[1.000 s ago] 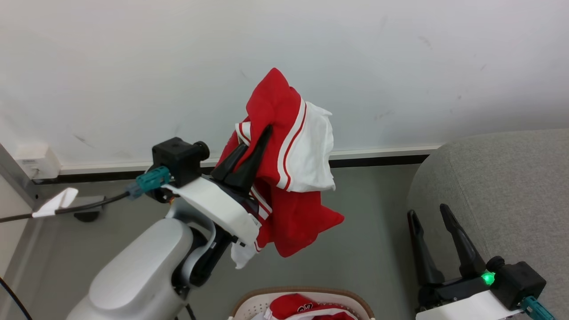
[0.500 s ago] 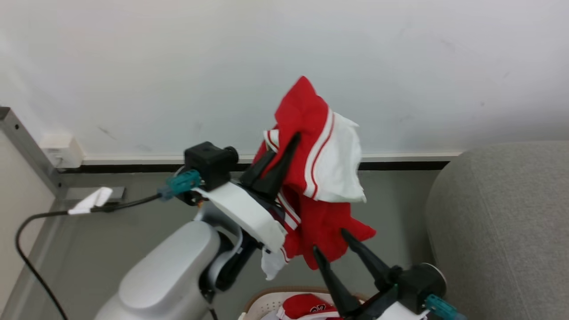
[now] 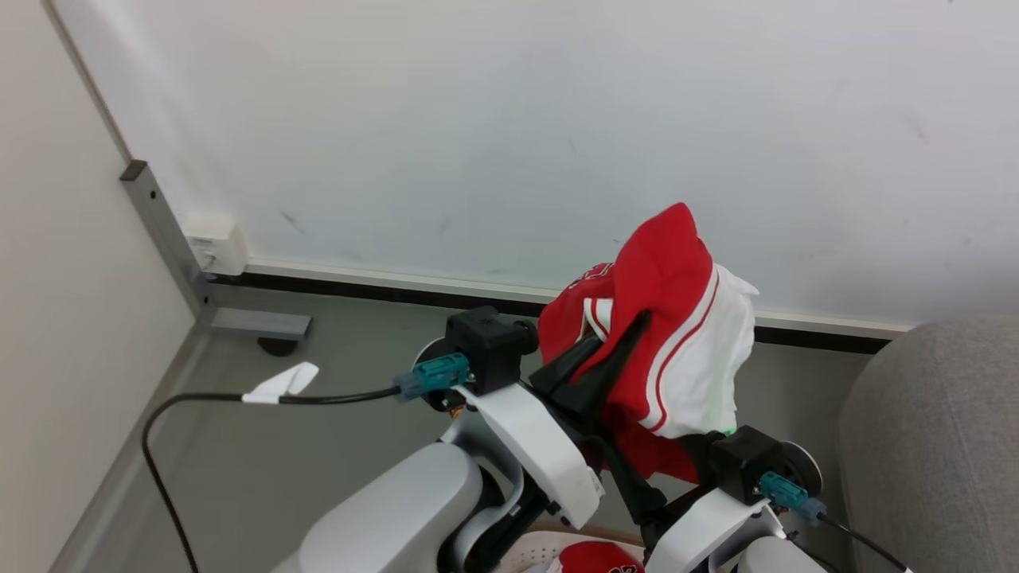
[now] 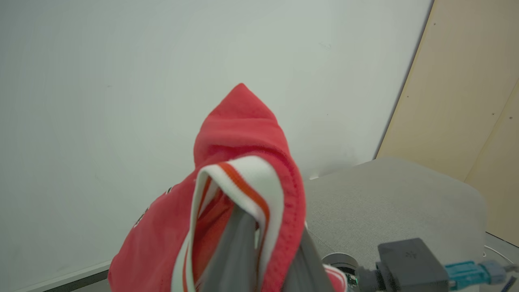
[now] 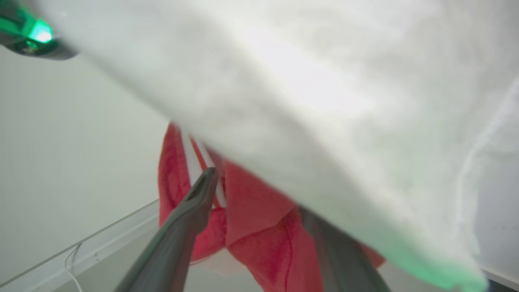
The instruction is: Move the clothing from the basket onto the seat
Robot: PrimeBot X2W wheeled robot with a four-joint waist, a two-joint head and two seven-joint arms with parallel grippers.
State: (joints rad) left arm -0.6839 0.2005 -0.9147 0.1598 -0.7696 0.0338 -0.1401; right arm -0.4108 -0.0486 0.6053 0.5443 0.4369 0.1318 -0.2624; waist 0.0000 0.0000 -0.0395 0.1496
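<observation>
My left gripper (image 3: pixel 617 333) is shut on a red piece of clothing (image 3: pixel 677 278) with a white panel and stripe trim, held high in front of the wall. In the left wrist view the cloth (image 4: pixel 243 134) drapes over both fingers. My right gripper (image 5: pixel 255 194) is open just under the garment, with the hanging red part (image 5: pixel 259 227) between its spread fingers; its white panel (image 5: pixel 308 89) covers the upper view. Below, the basket (image 3: pixel 549 549) shows a sliver of white perforated wall, with more red clothing (image 3: pixel 597 559) inside. The grey seat (image 3: pixel 931 446) lies at the right.
A pale wall with a dark baseboard (image 3: pixel 358 288) stands close behind. A black cable (image 3: pixel 199 398) with a white tag runs over the grey floor at the left. A beige panel (image 3: pixel 56 278) and metal post close off the left side.
The camera has turned, shifting the whole picture. My right gripper has come from beside the seat to under the held garment. The left gripper keeps its hold.
</observation>
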